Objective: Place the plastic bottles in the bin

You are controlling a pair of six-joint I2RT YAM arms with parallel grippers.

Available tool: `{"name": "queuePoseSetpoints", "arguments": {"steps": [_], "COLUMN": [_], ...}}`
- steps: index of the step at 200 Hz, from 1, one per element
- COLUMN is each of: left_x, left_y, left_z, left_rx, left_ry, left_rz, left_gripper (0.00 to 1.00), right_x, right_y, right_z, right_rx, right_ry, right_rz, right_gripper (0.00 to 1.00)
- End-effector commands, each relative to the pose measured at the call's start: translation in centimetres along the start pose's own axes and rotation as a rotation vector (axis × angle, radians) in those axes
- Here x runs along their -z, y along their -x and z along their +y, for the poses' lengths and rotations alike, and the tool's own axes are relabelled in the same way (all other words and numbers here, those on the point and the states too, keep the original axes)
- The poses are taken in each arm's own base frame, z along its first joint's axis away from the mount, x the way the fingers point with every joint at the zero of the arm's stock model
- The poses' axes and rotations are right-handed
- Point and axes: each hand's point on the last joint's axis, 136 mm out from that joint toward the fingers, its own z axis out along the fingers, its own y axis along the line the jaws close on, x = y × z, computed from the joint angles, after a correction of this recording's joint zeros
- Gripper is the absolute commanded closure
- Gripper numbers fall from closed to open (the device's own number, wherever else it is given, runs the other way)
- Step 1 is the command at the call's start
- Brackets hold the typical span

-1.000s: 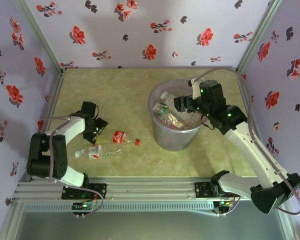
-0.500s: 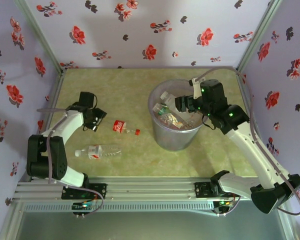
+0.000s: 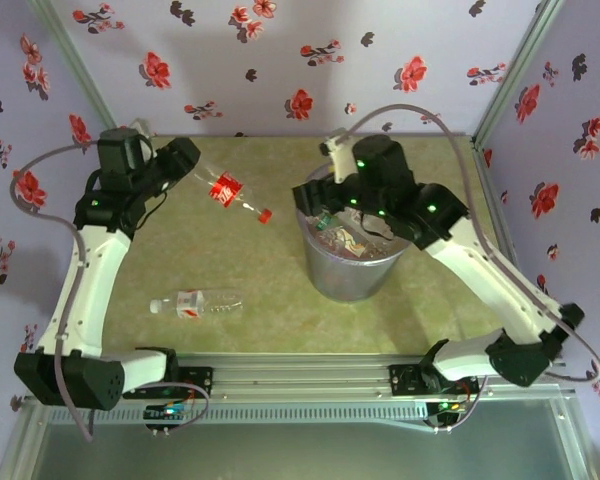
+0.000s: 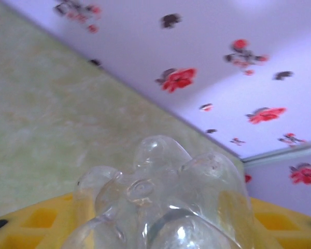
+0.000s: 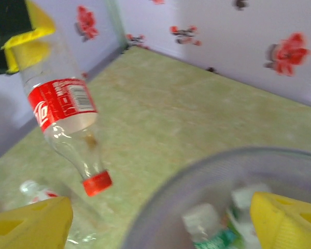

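L gripper [image 3: 183, 163] grips red-label bottle [image 3: 223, 189] by base, aloft; R gripper [image 5: 158, 223] wide, empty; next: hand bottle to R gripper.

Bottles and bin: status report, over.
Left tool shut on red-label bottle, held in the air, cap tilted toward the bin. Right tool open above the bin rim. Second bottle lying on the table.

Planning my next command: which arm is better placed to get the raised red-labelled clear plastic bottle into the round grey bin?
Right, after a handover from the left. The left gripper holds the red-labelled clear plastic bottle aloft, cap toward the round grey bin. The right gripper hangs open at the bin's rim, empty.
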Motion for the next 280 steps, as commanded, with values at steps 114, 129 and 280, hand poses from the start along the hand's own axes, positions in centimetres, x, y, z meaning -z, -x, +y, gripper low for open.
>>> {"name": "queuePoseSetpoints", "arguments": {"steps": [114, 129, 280], "left_x": [2.0, 1.5, 4.0], "left_y": [-3.5, -3.8, -1.6], "left_z": [-10.6, -10.2, -6.4], "left_rx": [-0.403, -0.42, -0.235], "left_ry": [-0.422, -0.411, -0.234], "left_rz": [0.091, 0.103, 0.022], "left_gripper": [0.87, 0.86, 0.0], "right_x": [-10.1, -9.9, -2.2], "right_y": [1.4, 1.5, 7.6], "right_z": [10.2, 9.7, -3.3], "right_rx": [-0.064, -0.062, -0.055], "right_ry": [0.366, 0.34, -0.032], "right_rz": [0.054, 0.041, -0.237], "right_gripper": [0.19, 0.23, 0.63]}}
